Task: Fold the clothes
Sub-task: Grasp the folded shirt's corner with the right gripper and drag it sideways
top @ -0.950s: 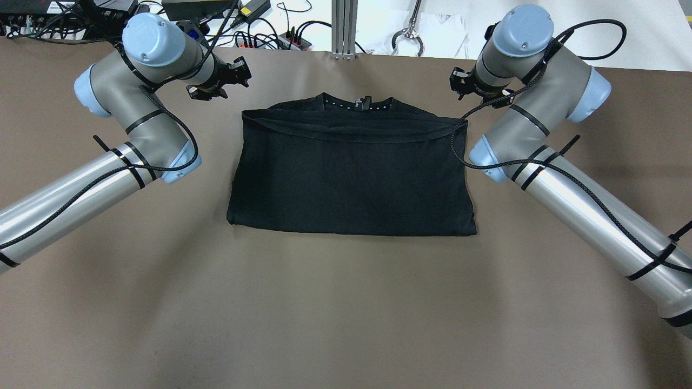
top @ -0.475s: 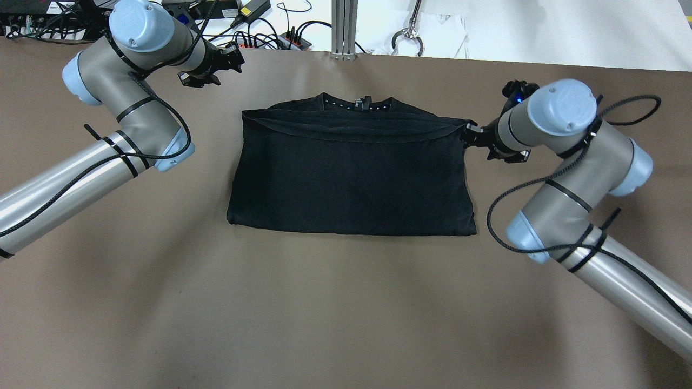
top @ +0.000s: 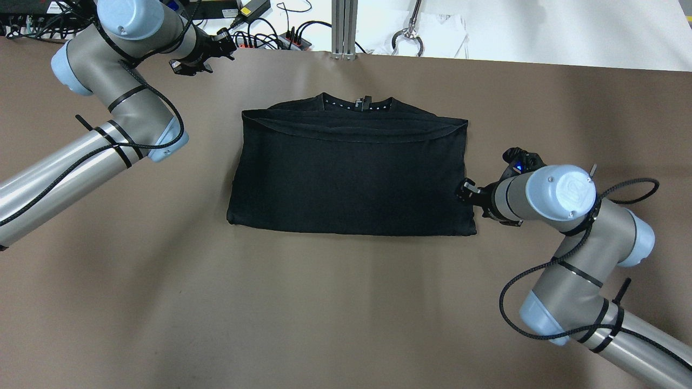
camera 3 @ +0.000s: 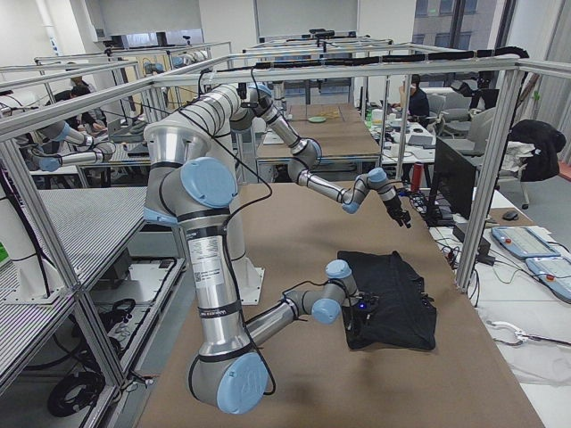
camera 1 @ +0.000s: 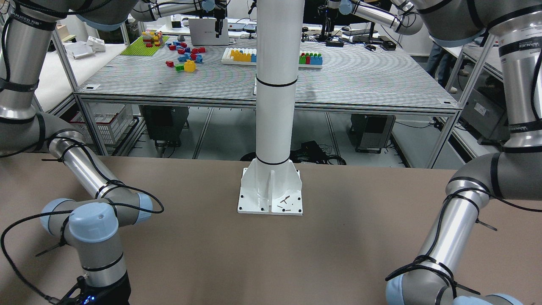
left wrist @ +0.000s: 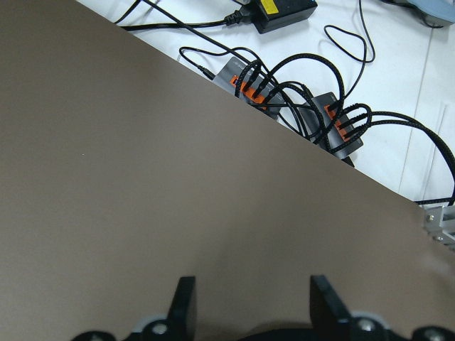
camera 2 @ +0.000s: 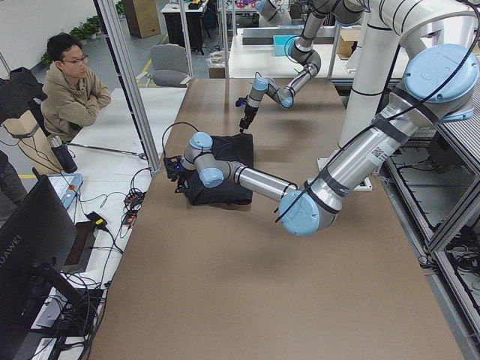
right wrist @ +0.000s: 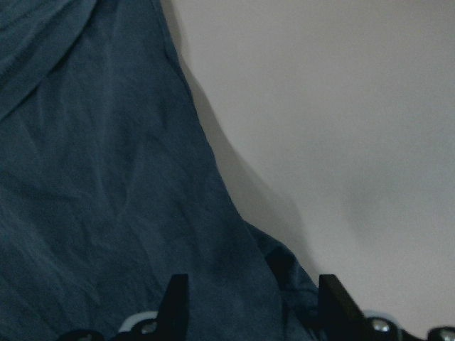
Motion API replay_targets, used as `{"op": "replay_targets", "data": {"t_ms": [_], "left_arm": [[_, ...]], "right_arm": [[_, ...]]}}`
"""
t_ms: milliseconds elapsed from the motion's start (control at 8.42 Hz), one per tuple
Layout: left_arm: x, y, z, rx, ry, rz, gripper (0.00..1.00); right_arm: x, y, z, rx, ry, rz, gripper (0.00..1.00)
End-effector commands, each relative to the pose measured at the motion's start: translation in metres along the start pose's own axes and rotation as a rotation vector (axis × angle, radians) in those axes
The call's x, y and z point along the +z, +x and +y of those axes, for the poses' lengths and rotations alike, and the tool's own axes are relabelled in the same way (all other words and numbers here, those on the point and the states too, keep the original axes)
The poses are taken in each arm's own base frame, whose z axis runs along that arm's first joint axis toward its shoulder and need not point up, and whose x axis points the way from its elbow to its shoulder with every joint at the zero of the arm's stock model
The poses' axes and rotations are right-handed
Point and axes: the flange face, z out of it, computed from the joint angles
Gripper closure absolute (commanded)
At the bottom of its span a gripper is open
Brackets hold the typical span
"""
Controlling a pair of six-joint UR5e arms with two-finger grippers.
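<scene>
Fingers [right wrist: 178, 293] of the right gripper [top: 466, 193] stand spread, with nothing grasped. The wrist view shows black cloth just under and ahead of them. This gripper hovers above the shirt [top: 351, 173] at its short right edge, toward the corner nearer the robot. From there the shirt stretches away to the gripper's left, flat on the table [top: 346, 302]. Its long axis runs across the table, in line with the gripper's reach, and its collar is at the far edge.

The left gripper [top: 224, 48] is also open and empty. It sits well beyond the shirt's far left corner, at the table's far edge, and its camera looks over bare table toward cables [left wrist: 298, 92].

The right arm is plainly the nearer one. Judging by this, the next fold would start from the right edge and carry it leftward along the long axis.

A white crate [camera 1: 103, 123] sits under the far bench. Its contents are too small to tell.
</scene>
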Motion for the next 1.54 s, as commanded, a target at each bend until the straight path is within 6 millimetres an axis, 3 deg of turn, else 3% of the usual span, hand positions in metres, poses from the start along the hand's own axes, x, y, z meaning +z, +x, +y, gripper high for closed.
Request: {"op": "replay_targets", "data": {"t_ms": [0,356,475,594,831,950,1306,1425], "left_arm": [[0.0,-0.002,-0.004,-0.002,0.007,-0.003,0.37],[0.0,0.0,-0.002,-0.001,0.007,-0.003,0.37],[0.0,-0.001,-0.004,-0.003,0.008,-0.006,0.38],[0.0,0.0,-0.003,-0.002,0.007,-0.005,0.38],[0.0,-0.002,-0.006,-0.001,0.034,-0.008,0.38],[0.001,-0.003,-0.007,-0.003,0.034,-0.013,0.38],[0.001,-0.002,-0.005,-0.003,0.032,-0.011,0.38],[0.001,-0.001,-0.003,-0.002,0.03,-0.009,0.38]], "right_arm": [[0.024,0.037,0.029,0.006,-0.012,-0.025,0.31],[0.032,0.039,0.048,0.033,-0.025,-0.014,0.36],[0.031,0.036,0.05,0.036,-0.025,-0.018,0.55],[0.031,0.036,0.05,0.051,-0.029,-0.019,0.98],[0.028,0.035,0.048,0.038,-0.037,-0.024,1.0],[0.017,0.032,0.05,0.036,-0.05,-0.04,1.0],[-0.072,0.074,0.067,0.04,-0.155,-0.074,1.0],[-0.099,0.077,0.086,0.05,-0.269,-0.084,1.0]]}}
